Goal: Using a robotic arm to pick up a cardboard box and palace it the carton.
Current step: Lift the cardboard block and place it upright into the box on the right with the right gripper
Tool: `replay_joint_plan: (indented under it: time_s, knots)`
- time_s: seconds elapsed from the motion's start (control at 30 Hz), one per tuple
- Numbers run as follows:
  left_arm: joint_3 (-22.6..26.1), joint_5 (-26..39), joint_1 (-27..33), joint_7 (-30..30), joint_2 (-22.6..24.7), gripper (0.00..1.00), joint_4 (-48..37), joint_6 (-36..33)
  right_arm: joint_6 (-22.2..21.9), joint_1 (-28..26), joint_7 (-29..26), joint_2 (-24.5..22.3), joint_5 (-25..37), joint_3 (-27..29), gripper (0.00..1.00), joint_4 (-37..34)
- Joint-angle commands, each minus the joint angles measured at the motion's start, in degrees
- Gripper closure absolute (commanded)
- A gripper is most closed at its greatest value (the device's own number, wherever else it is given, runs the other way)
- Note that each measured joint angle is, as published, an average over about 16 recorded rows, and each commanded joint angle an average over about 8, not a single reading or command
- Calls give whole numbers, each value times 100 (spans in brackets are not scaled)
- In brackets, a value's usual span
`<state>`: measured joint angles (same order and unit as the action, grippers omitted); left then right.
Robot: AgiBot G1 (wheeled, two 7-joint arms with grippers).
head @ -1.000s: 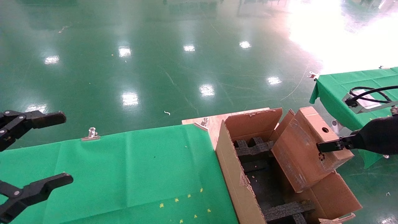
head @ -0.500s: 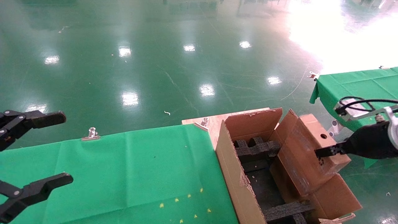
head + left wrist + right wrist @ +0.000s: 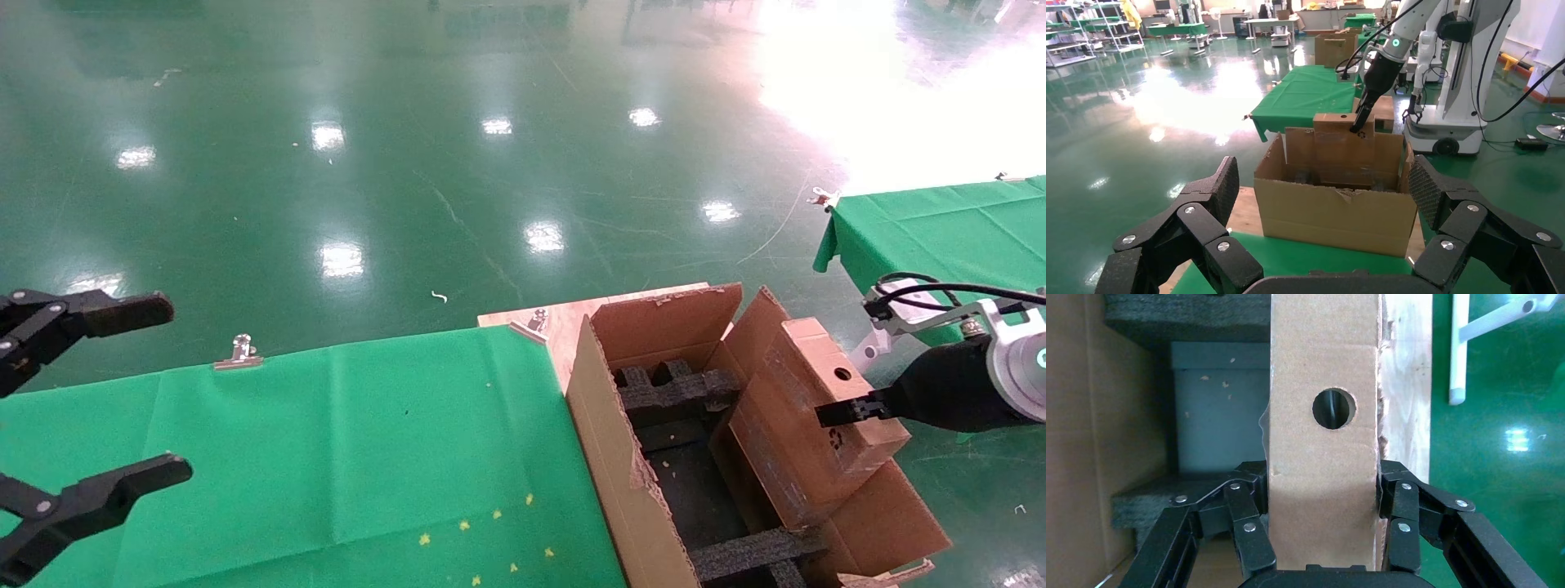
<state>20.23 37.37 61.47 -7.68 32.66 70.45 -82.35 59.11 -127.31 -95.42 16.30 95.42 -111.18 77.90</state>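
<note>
The cardboard box [image 3: 805,416], brown with a round hole in its narrow top face, hangs tilted with its lower end inside the carton [image 3: 609,457], against the right wall. My right gripper [image 3: 842,411] is shut on the box's upper end. In the right wrist view the fingers [image 3: 1251,530] press both broad faces of the box [image 3: 1324,465], below the hole [image 3: 1333,408]. My left gripper [image 3: 167,389] is parked open over the green table at the far left. The left wrist view shows it [image 3: 1324,196] holding nothing, facing the carton [image 3: 1333,214].
Black foam inserts [image 3: 670,388] line the carton's floor. The carton stands on a wooden board [image 3: 556,322] beside the green-clothed table [image 3: 327,449], which has a metal clip [image 3: 239,353] on its far edge. A second green table [image 3: 940,220] stands at the right.
The right gripper has moved down and slightly left with the box, sinking its lower end deeper into the carton. The left arm has not moved.
</note>
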Motion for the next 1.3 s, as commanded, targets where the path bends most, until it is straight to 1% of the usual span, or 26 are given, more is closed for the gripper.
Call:
replay_joint_plan:
  time_s: [0.03, 0.2, 0.33, 0.7, 0.97, 1.3]
  knots:
    - [0, 0, 0, 0, 0, 0, 0, 0, -84, 34, -56, 16, 79, -17, 100, -2]
    - [0, 0, 0, 0, 0, 0, 0, 0, -299, 125, -237, 54, 297, -60, 100, 5]
    - [0, 0, 0, 0, 0, 0, 0, 0, -393, 204, -334, 112, 334, -89, 100, 11]
    - [0, 0, 0, 0, 0, 0, 0, 0, -555, 412, -356, 284, 377, -177, 100, 10]
    - [0, 0, 0, 0, 0, 0, 0, 0, -889, 673, -540, 414, 646, -284, 100, 5]
    - [0, 0, 0, 0, 0, 0, 0, 0, -1363, 1070, -944, 526, 920, -410, 100, -15]
